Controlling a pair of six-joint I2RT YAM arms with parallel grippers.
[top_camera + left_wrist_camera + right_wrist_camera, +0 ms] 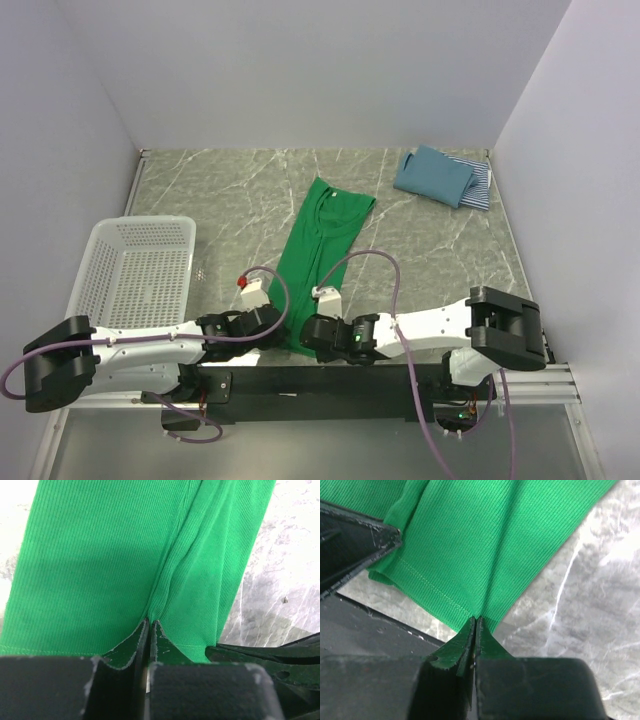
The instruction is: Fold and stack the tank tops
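Green tank top (325,240), teal top (432,175) overhead only

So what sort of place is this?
Probably a lab test cell: plain white walls box in a marble-patterned tabletop, with the left arm and right arm bolted at its near edge.

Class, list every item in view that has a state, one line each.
green tank top: folded lengthwise, laid flat, hem gripped.
teal-blue tank top: folded, atop striped one.
striped tank top: folded, underneath.
mesh basket: upright, empty.
left gripper: shut on hem.
right gripper: shut on hem.
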